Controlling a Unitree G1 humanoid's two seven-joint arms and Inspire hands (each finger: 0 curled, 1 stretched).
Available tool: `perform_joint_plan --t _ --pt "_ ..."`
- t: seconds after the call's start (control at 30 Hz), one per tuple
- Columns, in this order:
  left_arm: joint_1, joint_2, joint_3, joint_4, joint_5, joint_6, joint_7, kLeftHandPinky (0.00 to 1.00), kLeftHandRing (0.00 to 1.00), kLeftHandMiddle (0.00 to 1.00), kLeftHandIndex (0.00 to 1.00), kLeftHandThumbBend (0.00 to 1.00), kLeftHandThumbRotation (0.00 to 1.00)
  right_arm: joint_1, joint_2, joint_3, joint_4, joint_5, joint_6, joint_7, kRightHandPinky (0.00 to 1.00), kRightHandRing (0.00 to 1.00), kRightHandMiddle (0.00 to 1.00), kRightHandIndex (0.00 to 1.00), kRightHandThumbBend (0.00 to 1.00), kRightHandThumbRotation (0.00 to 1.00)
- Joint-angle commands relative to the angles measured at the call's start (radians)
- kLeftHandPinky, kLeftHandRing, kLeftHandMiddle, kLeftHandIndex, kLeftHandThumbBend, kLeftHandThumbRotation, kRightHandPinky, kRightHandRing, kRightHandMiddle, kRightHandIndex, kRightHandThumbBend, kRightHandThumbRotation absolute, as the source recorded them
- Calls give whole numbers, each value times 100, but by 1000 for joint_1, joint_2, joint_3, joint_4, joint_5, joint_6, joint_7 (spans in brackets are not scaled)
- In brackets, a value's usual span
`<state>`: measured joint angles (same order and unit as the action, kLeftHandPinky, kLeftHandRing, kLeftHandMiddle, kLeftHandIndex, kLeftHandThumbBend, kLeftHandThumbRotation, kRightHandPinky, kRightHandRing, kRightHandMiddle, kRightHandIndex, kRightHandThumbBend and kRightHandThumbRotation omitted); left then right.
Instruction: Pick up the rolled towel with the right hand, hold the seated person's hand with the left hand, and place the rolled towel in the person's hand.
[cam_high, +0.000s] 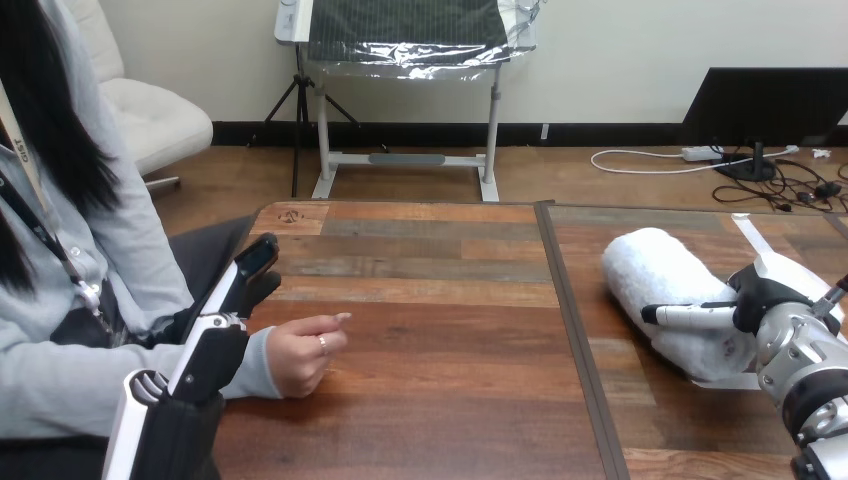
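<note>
Head view: we see the rolled towel (660, 280) lying on the table (430, 300) at the frame's right, our right hand (765, 295) against it, fingers straight. Lower left, our left hand (225, 325), fingers straight, sits just beside the person's hand (300, 358).

towels: 1, a rolled white terry towel (660, 280), right side
robot hands: 2, black-and-white left hand (235, 295) lower left, right hand (770, 300) far right
person's hand (300, 355): 1
brown wooden table (430, 300): 1

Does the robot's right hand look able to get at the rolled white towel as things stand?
Probably yes: the right hand is close against the rolled white towel on the wooden table, and nothing lies between them.
</note>
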<state>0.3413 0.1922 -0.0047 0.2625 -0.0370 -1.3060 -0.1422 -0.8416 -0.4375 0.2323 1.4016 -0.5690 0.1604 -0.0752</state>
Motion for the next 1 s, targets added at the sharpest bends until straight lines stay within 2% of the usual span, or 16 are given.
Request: perform_joint_plan --t 0.0,0.03,0.23,0.33,0.43,0.6,0.8,0.97 --pt "-18 -6 7 -51 3 -19 5 87 93 94 92 100 68 -5 24 13 -11 -7 -7 -17 4 82 81 74 93 54" --pt "-12 -10 12 -57 9 -16 7 87 93 94 92 100 68 -3 25 16 -10 -10 -7 -23 5 82 81 75 93 54" --pt "-2 -12 18 -65 14 -17 8 84 92 93 92 100 70 7 26 22 -10 -15 -18 -44 17 63 72 73 92 46" --pt "-2 -8 21 -60 15 -23 5 83 92 93 92 100 72 10 28 23 -10 -15 -20 -52 23 57 68 73 92 39" --pt "-4 -7 22 -53 12 -31 4 83 92 93 93 100 72 14 29 26 -10 -19 -25 -67 26 55 67 73 92 33" --pt "0 0 8 -53 -5 -33 1 83 92 94 93 100 70 20 30 33 -10 -26 -33 -91 30 53 64 71 94 18" --pt "0 -1 15 -57 3 -33 0 83 92 94 93 100 69 23 30 51 -7 -42 -28 -94 32 53 63 68 94 9" --pt "0 -2 12 -60 1 -32 0 83 92 94 93 100 69 31 29 40 -9 -30 -52 -115 35 53 61 62 93 2"
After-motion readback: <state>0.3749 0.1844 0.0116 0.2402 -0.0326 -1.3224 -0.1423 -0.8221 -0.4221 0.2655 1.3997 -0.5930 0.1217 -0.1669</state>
